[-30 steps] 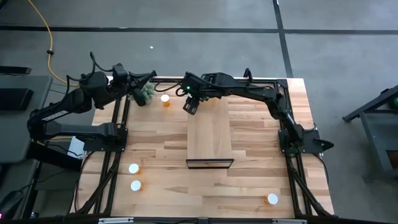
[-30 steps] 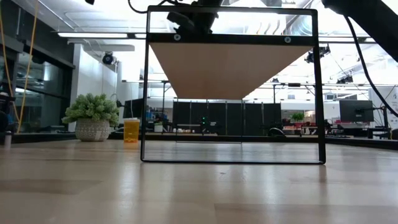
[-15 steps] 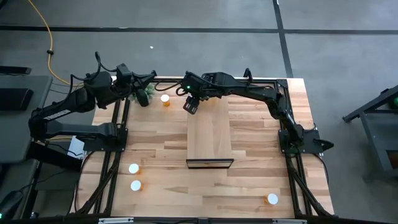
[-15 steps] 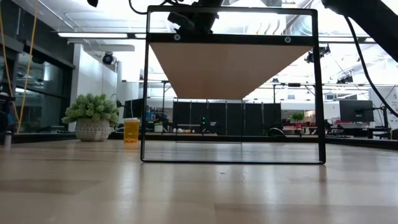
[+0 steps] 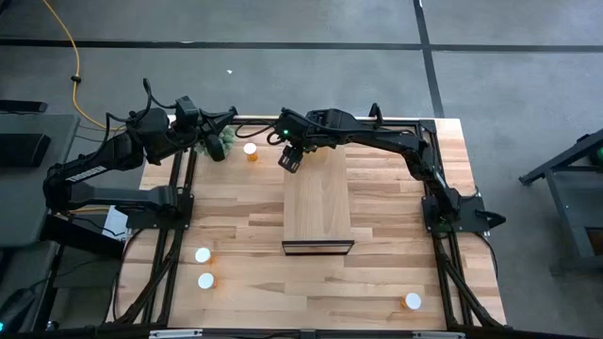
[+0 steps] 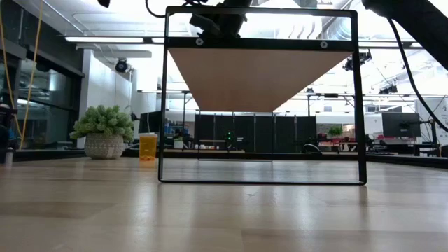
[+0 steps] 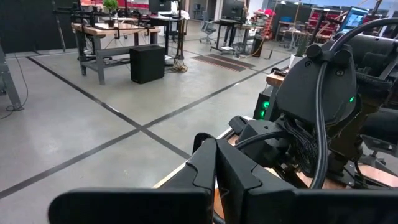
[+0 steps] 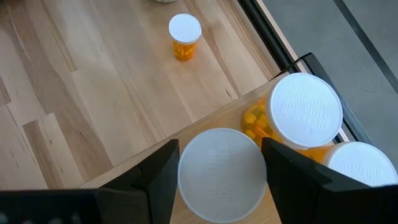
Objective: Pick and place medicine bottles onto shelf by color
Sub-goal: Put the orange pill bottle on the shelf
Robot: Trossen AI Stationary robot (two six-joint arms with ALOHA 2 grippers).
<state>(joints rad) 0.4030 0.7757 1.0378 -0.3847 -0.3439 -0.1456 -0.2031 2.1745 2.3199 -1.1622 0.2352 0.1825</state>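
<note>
The pale wood shelf [image 5: 317, 202] stands raised on a dark frame in the middle of the table. My right gripper [image 5: 291, 157] hangs over its far left corner, part open around an orange medicine bottle with a white cap [image 8: 221, 174]. Two more bottles [image 8: 308, 112] [image 8: 362, 165] stand beside it on the shelf. Another bottle [image 5: 251, 151] stands on the table left of the shelf's far end. Two bottles [image 5: 203, 255] [image 5: 205, 280] stand near left and one [image 5: 412, 301] near right. My left gripper [image 7: 214, 171] is shut on nothing, up by the green plant [image 6: 103, 129]. My right gripper has the bottle between its two fingers [image 8: 160, 177], which lie against opposite sides of the white cap's rim [image 8: 186, 180]. The fingers slant down from above. The bottle is upright over the shelf's corner [image 8: 233, 115]; the cap hides whether its bottom stands on the board.
The shelf's dark frame [image 6: 360, 105] spans the low view. The potted plant sits at the table's far left corner next to the left arm. Bare butcher-block tabletop [image 5: 396, 254] lies right of the shelf and along the near edge.
</note>
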